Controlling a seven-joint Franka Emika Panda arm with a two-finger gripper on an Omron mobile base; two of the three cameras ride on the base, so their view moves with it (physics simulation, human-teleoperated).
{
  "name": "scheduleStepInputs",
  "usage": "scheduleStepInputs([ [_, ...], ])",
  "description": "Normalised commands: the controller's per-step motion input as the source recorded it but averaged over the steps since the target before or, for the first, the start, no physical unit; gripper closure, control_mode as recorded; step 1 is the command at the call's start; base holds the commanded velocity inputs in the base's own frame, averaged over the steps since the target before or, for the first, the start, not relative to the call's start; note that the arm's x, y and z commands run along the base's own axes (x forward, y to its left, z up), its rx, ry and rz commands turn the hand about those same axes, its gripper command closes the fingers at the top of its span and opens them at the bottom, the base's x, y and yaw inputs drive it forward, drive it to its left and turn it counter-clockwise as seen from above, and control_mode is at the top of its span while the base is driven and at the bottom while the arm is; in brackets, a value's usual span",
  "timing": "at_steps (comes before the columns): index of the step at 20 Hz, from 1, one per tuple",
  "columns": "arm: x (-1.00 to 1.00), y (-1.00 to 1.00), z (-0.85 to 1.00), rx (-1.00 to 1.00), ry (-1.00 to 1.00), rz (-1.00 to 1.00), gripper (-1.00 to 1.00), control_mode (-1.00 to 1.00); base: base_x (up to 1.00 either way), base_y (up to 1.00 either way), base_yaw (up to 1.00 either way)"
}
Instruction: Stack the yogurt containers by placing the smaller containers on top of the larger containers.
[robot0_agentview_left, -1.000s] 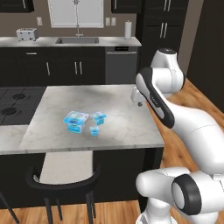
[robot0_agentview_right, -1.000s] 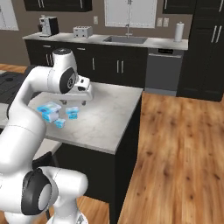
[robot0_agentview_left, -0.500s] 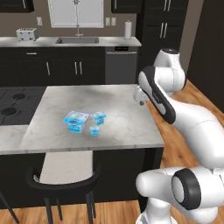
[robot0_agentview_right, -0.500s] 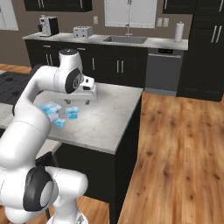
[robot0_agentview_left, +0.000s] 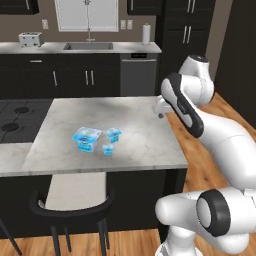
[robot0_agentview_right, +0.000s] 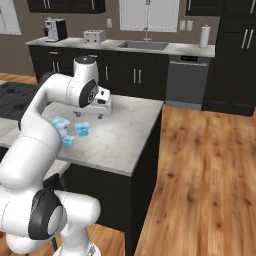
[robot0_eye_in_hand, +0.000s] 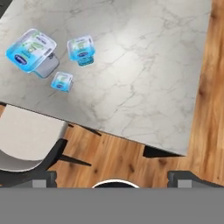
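In the left base view, a black chair with a pale seat stands at the bottom left, tucked against the near edge of the marble island counter. On the counter, left of the frame's centre, sit three translucent blue yogurt cups close together but apart: the large yogurt cup farthest left, the medium yogurt cup just right of it, and the tiny yogurt cup in front, between the two. None is stacked on another. The gripper hangs above the counter's right edge, right of centre, well apart from the cups; its jaws stand wide with nothing between them. Beyond, along the top of the frame, the back counter carries a toaster, a sink and a paper towel roll.
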Motion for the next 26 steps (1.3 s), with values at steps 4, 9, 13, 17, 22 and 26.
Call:
scheduleStepInputs([
  [4, 0.07, 0.54, -0.01, -0.01, 0.0, 0.0, -1.0, -1.0, 0.0, 0.0, 0.0],
  [9, 0.14, 0.69, -0.01, -0.05, 0.0, 0.01, -1.0, -1.0, 0.0, 0.0, 0.0],
  [13, 0.0, 0.05, 0.0, 0.0, -0.02, 0.0, -1.0, -1.0, 0.0, 0.0, 0.0],
  [17, 0.0, -0.22, 0.0, 0.0, -0.01, 0.0, -1.0, -1.0, 0.0, 0.0, 0.0],
  [22, 0.0, -0.07, 0.0, 0.05, 0.0, 0.0, -1.0, -1.0, 0.0, 0.0, 0.0],
  [26, 0.0, 0.0, 0.0, 0.13, 0.02, 0.03, -1.0, -1.0, 0.0, 0.0, 0.0],
])
